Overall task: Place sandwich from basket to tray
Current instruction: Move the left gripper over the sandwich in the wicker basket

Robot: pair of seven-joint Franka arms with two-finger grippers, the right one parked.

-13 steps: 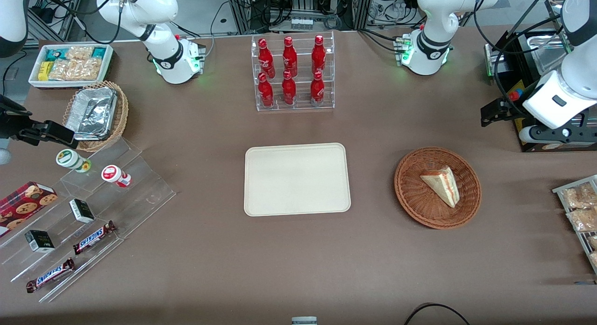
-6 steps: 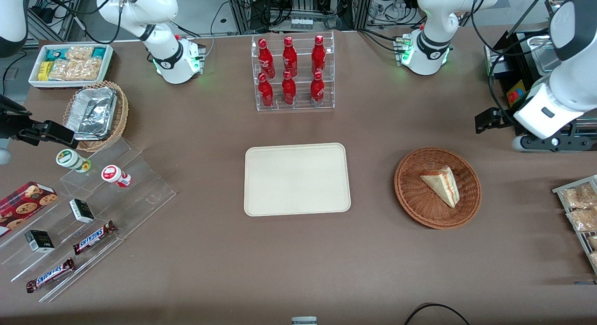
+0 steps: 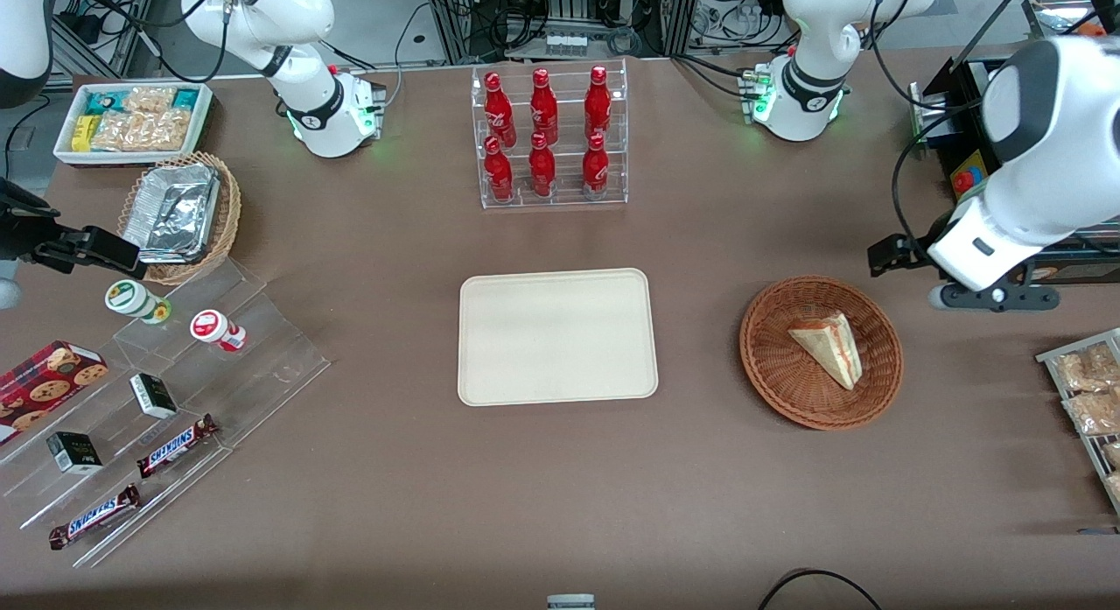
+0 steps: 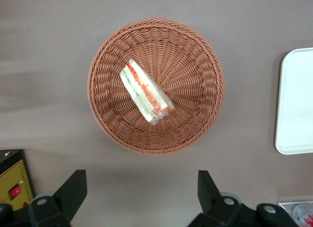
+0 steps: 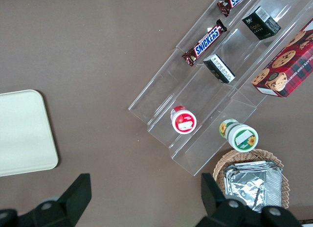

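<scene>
While the sandwich [image 4: 146, 93] lies untouched in the basket [image 4: 206, 65], nothing is done: my gripper [image 4: 142, 192], fingers spread and empty, hovers off its rim. Grasp, lift and carry to the bare tray [image 3: 557, 337], at the basket's nine o'clock from the front, remain.

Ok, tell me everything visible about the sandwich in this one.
The sandwich is a pale triangular wedge, seemingly clear-wrapped, with red, orange and green filling along one long edge. It lies flat inside the reddish-brown woven basket, roughly central, resting on the weave. Nothing grips it: the hand hovers open, above the table beside the basket's rim.
</scene>
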